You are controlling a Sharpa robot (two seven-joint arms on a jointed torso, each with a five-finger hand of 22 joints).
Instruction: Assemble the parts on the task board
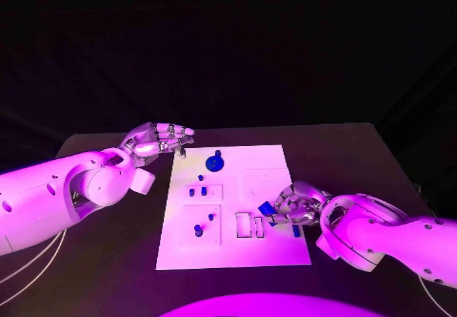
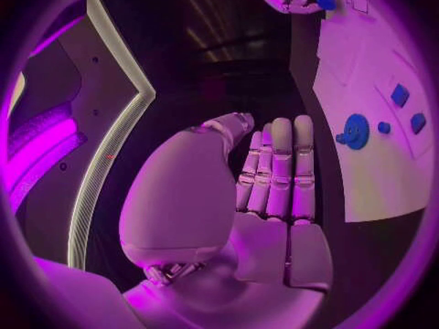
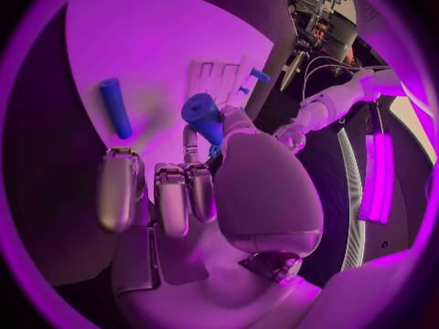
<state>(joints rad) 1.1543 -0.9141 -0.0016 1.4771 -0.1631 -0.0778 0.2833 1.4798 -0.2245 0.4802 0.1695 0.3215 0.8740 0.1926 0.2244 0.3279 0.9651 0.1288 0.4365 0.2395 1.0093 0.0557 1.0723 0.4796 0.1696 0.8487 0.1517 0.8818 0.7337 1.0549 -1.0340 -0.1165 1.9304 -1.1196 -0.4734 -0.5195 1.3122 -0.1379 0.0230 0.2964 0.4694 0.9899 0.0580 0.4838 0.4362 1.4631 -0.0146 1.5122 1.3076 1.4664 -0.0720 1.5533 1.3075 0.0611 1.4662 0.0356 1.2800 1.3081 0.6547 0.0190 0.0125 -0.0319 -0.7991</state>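
The white task board [image 1: 271, 158] lies in the middle of the black table. My right hand [image 1: 297, 203] hovers over the board's near right edge and pinches a short blue part [image 1: 267, 207] between thumb and finger; the right wrist view shows this part [image 3: 203, 117] at the fingertips. A blue cylinder [image 3: 115, 107] lies loose on the board beside that hand. A round blue gear [image 1: 216, 162] sits near the board's far edge, with a small peg [image 1: 201, 177] close by. My left hand [image 1: 157, 140] hangs over the table at the board's far left corner, holding nothing.
Two small blue pieces [image 1: 197, 192] stand in a socket plate on the board's left half, and another blue piece [image 1: 198, 230] stands nearer me. White slotted blocks [image 1: 250, 226] sit beside my right hand. Bare black table [image 1: 352, 158] surrounds the board.
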